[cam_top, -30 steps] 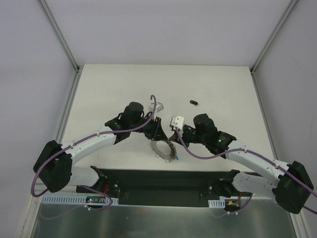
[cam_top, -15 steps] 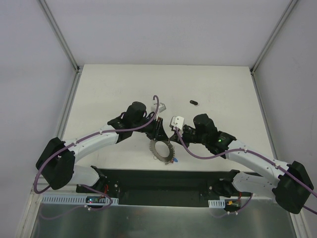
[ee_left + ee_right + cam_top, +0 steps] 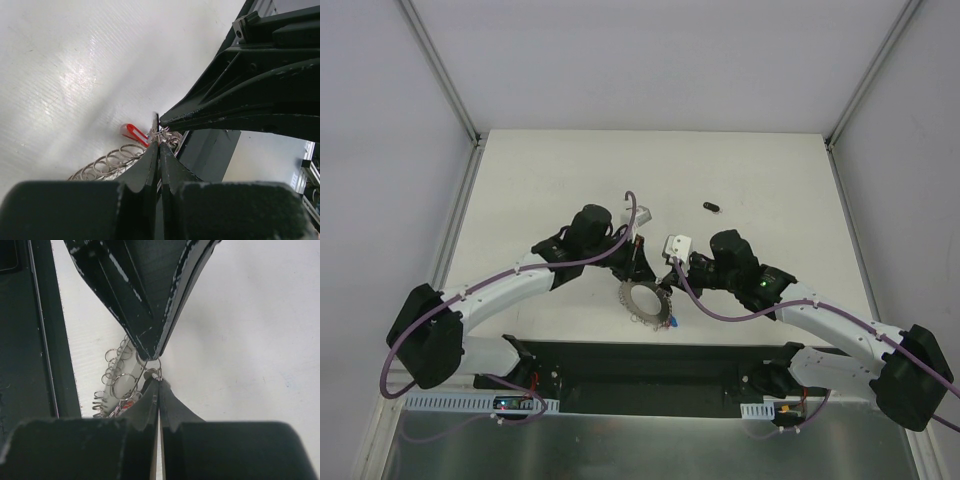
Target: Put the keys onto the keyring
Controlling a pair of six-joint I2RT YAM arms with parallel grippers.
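Pinching, up close, one wiry silver loop (image 3: 155,365) on the flat grey metal keyring (image 3: 656,313), with left gripper (image 3: 159,143) and right gripper (image 3: 159,381) both clamped shut, tip to tip. Spreading the loop, seemingly. Farther out: tiny black oblong key (image 3: 711,207) lying loose; needs fetching next.

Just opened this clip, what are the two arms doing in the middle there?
Both arms meet tip to tip at the wide flat grey metal keyring near the front of the white table. The left gripper and the right gripper are each closed, and both appear to pinch the same small silver wire loop on the ring's rim, beside a red tag. One tiny black oblong key lies alone farther back, not yet on the ring. No second key is clearly visible.
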